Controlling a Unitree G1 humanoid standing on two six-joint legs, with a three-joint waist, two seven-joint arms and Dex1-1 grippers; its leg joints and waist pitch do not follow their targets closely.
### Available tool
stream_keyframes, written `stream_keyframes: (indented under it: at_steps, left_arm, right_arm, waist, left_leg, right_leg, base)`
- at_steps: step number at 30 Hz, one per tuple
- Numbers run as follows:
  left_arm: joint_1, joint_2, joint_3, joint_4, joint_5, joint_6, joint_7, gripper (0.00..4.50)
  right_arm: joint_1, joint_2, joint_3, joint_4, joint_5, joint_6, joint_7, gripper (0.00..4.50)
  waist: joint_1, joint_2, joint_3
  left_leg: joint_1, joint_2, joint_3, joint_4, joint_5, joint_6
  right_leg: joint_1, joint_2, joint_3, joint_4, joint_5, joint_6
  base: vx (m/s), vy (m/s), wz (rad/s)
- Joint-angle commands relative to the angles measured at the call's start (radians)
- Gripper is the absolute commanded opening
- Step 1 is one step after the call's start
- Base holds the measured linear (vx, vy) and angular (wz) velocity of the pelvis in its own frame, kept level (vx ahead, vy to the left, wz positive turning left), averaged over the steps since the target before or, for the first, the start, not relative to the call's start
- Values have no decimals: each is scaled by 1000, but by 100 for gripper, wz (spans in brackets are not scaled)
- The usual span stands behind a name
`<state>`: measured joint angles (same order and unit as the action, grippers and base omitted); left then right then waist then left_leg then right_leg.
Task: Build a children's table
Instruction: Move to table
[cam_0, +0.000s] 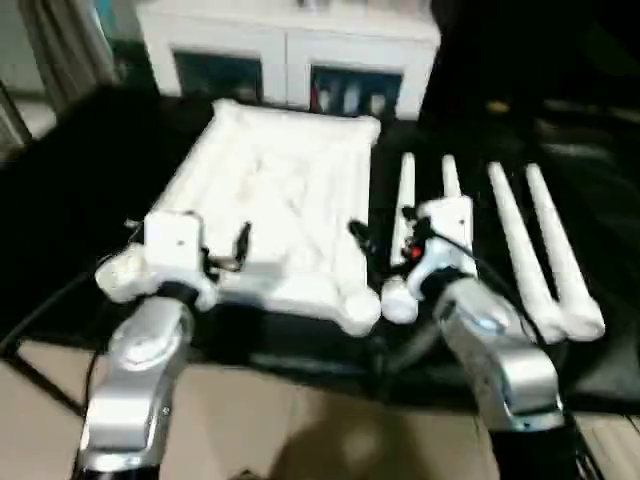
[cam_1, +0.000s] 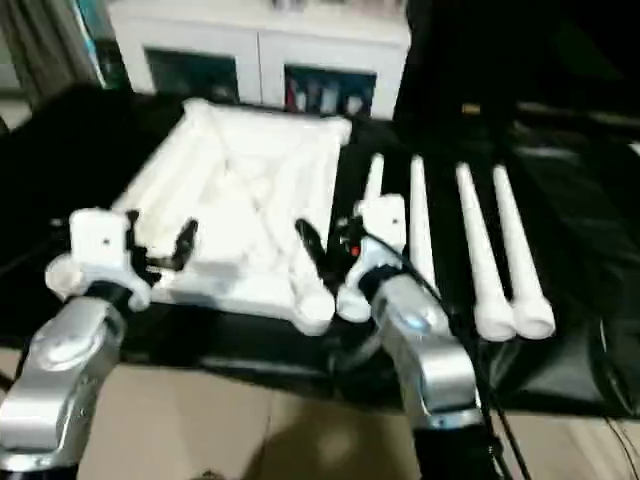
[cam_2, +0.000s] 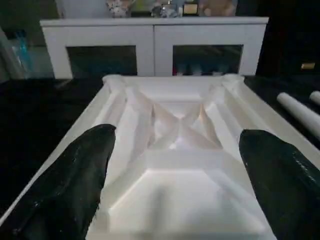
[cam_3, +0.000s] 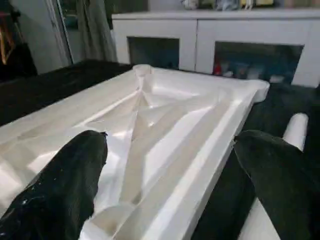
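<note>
No legible txt or labels anywhere.

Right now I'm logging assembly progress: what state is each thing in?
Tabletop: upside down, ribbed underside up, corner sockets empty.
Four legs: loose, lying side by side to the tabletop's right.
Left gripper: jaws open, holding nothing.
Right gripper: jaws open, holding nothing.
Cabinet: doors closed.

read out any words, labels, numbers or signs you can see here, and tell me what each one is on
No text can be read in any view.
Tabletop: plain white, no marking.
Legs: plain white, no marking.
Cabinet: the small things on top of it and behind its glass are too blurred to read.
Yellow patch on the dark background: too small to tell if it bears text.
</note>
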<state>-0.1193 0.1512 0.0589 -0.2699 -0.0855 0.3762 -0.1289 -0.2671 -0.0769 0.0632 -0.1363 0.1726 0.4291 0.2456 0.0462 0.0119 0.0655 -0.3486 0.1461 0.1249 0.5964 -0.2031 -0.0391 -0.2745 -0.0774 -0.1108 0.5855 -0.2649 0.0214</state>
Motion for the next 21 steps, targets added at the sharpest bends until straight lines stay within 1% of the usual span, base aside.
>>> stream_keyframes:
  at_steps: [1,2,3,4,5,6,7,8,9,10,11,12,13,14,15,16,17,18,19,20,21]
  left_arm:
    - [-8,1,-12,-3,-10,6,-5,443]
    - [-10,-1,-9,2,-12,3,-7,443]
    - [-13,-1,-6,7,-14,1,-8,443]
    - [-14,-2,-4,8,-15,1,-10,443]
    - [-13,0,-4,7,-12,3,-10,443]
    - [-13,1,-4,6,-10,5,-10,443]
    - [-11,1,-4,4,-11,7,-10,443]
    - [-11,0,-4,4,-11,8,-10,443]
    - [-10,1,-4,2,-10,8,-10,443]
    - [-10,2,-4,1,-10,7,-10,443]
    - [-9,4,-5,0,-6,8,-9,443]
    - [-7,4,-4,-1,-6,-2,-9,443]
    - [-4,12,-9,-5,1,1,-12,443]
    - [0,16,-8,-4,-5,-4,-23,443]
    - [3,21,-8,-4,-7,-9,-31,443]
    - [7,29,-6,-4,-7,-12,-40,443]
    - [8,31,-5,-4,-8,-12,-42,443]
    - [13,40,-3,-3,-11,-12,-54,443]
    - [15,47,-4,-1,-14,-14,-66,443]
    - [18,57,-8,1,-16,-14,-80,443]
    - [21,65,-10,4,-15,-16,-91,443]
  right_arm:
    - [7,-10,-16,-14,4,-5,2,450]
    - [10,-12,-18,-18,5,-3,2,450]
    - [12,-15,-19,-21,2,5,0,450]
    - [13,-16,-18,-23,-2,8,-2,450]
    - [13,-17,-19,-26,-5,15,-4,450]
    - [13,-17,-20,-27,-6,17,-4,450]
    - [14,-16,-21,-26,-3,16,-3,450]
    - [14,-17,-21,-26,-3,16,-3,450]
    - [15,-23,-12,-25,-12,20,-4,450]
    - [15,-26,-8,-23,-16,22,-4,450]
    - [14,-30,-3,-22,-20,22,-3,450]
    - [14,-32,-2,-22,-18,19,1,450]
    - [12,-35,-1,-24,-13,14,7,450]
    - [8,-38,-3,-29,-10,13,14,450]
    - [5,-42,-3,-32,-8,11,22,450]
    - [2,-49,0,-37,-6,7,36,450]
    - [1,-51,2,-39,-5,6,40,450]
    - [1,-58,5,-46,-2,4,53,450]
    - [1,-62,7,-51,1,2,60,450]
    - [2,-68,9,-57,5,0,69,450]
    - [2,-73,9,-62,9,-3,76,450]
  waist:
    - [-7,7,-41]
    - [-1,10,-54]
    - [-3,9,-70]
    - [-7,11,-75]
    - [-26,42,-92]
    - [-54,22,-84]
    - [-48,22,-82]
    - [-56,-1,-76]
    - [-32,-39,-72]
    - [-5,-42,-68]
    - [10,-59,-93]
    - [22,-47,-100]
    - [19,-40,-101]
    - [17,-2,-107]
    - [-8,33,-119]
    - [-36,47,-124]
    - [-42,38,-127]
    - [-38,23,-111]
    - [-23,6,-102]
    - [-9,-15,-92]
    - [3,-22,-80]
  left_leg:
    - [17,65,-20,-98,-604,-45]
    - [5,64,-12,-101,-463,-6]
    - [3,63,-9,-102,-328,35]
    - [3,63,-12,-102,-264,58]
    - [107,101,-1,-97,-188,35]
    - [170,163,-50,-108,-159,6]
    - [197,182,-53,-107,-141,14]
    - [173,180,-62,-104,-96,139]
    - [33,40,13,-52,-128,227]
    - [-11,-14,48,-2,-168,217]
    - [-96,-3,7,85,-108,199]
    - [-145,2,-17,95,14,157]
    - [-157,11,-25,72,82,136]
    - [-110,20,-27,-6,304,105]
    - [-9,67,-82,25,609,236]
    - [108,171,-188,51,1133,389]
    - [131,187,-215,63,1331,398]
    - [86,117,-193,55,1359,328]
    - [29,48,-152,48,1189,270]
    - [-12,-2,-98,35,919,216]
    - [-38,-9,-47,-6,253,129]
  right_leg:
    - [16,-80,59,-119,-545,-107]
    - [40,-77,62,-118,-449,-115]
    - [50,-62,57,-104,-297,-130]
    - [54,-53,51,-95,-218,-134]
    - [-13,-20,64,-51,-100,-138]
    - [-90,-6,48,23,-47,-106]
    - [-124,-17,51,43,-42,-82]
    - [-132,-47,66,60,4,-42]
    - [-14,-76,106,-25,115,-39]
    - [27,-114,152,-66,70,-82]
    - [120,-184,212,-70,133,-167]
    - [133,-164,201,-22,456,-201]
    - [133,-137,171,15,645,-214]
    - [82,-41,83,73,887,-169]
    - [-15,29,39,124,748,-67]
    - [-150,-36,96,123,315,14]
    - [-173,-69,127,109,249,40]
    - [-155,-69,149,62,273,67]
    - [-121,-57,146,25,329,54]
    - [-93,-37,133,-5,347,35]
    - [-58,-57,133,-24,163,-47]
  base:
    - [87,20,-7]
    - [112,20,-5]
    - [123,19,-2]
    - [123,19,-2]
    - [151,24,-11]
    - [176,4,-37]
    - [176,4,-37]
    - [158,-53,-52]
    - [109,-88,-19]
    - [109,-88,-19]
    - [122,-65,0]
    - [145,-31,-11]
    - [145,-31,-11]
    - [0,0,0]
    - [0,0,0]
    - [0,0,0]
    - [39,14,-21]
    - [-88,105,-15]
    - [-88,105,-15]
    - [-135,128,1]
    - [-87,44,5]
